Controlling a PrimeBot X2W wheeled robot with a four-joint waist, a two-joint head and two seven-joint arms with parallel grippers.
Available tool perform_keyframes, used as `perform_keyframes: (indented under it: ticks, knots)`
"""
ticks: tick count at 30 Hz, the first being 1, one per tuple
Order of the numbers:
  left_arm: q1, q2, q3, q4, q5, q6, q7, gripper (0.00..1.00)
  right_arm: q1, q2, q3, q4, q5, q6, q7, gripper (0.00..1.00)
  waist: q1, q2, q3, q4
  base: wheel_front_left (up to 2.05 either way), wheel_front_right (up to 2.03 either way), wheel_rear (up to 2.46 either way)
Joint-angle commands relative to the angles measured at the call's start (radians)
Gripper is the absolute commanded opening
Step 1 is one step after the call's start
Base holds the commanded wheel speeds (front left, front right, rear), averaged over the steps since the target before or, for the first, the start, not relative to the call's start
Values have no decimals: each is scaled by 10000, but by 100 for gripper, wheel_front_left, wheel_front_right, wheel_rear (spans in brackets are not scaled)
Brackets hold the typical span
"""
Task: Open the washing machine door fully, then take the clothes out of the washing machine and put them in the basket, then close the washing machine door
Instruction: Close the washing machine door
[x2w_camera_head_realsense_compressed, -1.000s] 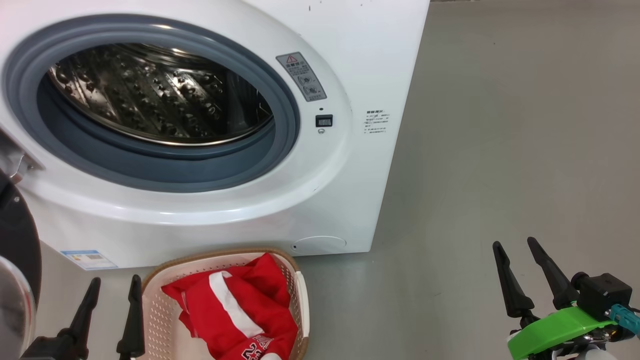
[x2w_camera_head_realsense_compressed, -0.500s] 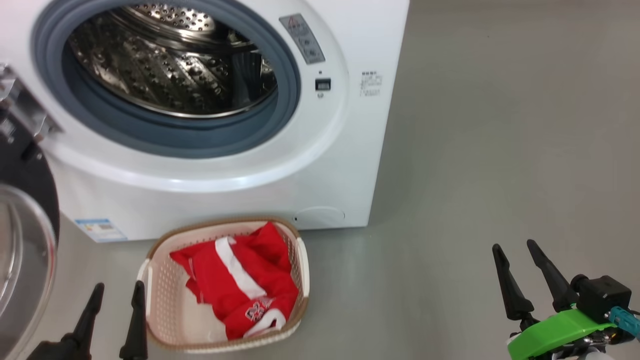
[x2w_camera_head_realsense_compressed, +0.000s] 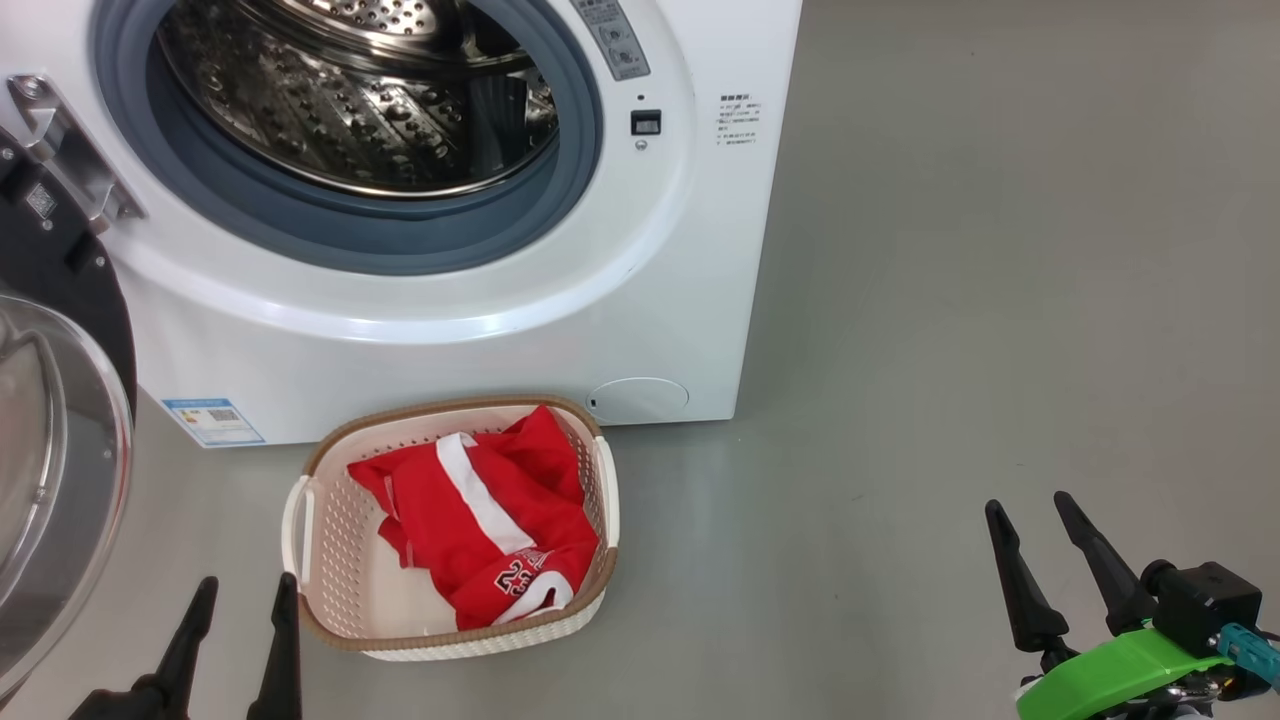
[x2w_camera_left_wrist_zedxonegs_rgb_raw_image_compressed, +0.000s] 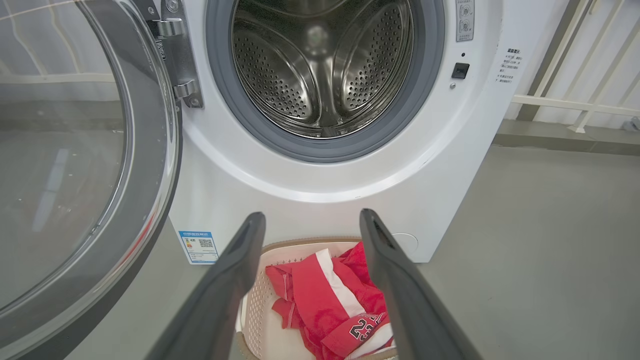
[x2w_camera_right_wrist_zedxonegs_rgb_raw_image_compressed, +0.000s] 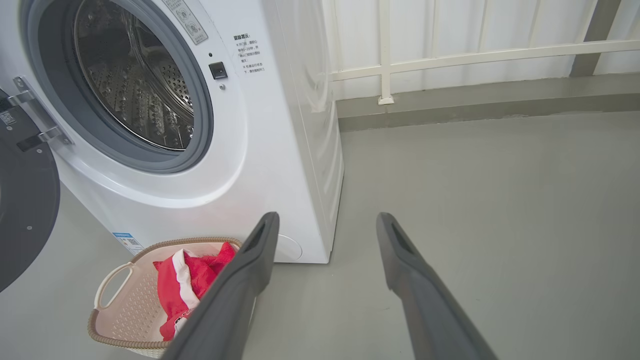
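Standing wide open, the left gripper (x2w_camera_head_realsense_compressed: 248, 580) and the right gripper (x2w_camera_head_realsense_compressed: 1027, 500) each hold and touch nothing.

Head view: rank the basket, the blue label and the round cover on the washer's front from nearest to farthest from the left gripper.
1. The basket, just right of the left gripper.
2. The blue label, ahead, at the washing machine's lower left corner.
3. The round cover, at its lower right corner, beyond the basket.
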Motion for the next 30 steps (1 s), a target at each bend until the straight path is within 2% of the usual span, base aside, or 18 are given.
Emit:
perform_keyframes:
  ticks: [1,14,30]
  knots:
    - [-242,193,311,-216,-56,-31,-124,100,-41,-154,229,-242,3,16,-76,100,0,0,-9,11,0,0,0]
    - [-378,-116,522,-174,-28,-31,-124,100,-270,-265,464,-264,-34,16,-76,100,0,0,141,537,0,0,0]
    - [-360,-731,1228,-28,33,-31,-124,100,-927,-651,1578,93,-14,16,-76,100,0,0,253,2726,0,0,0]
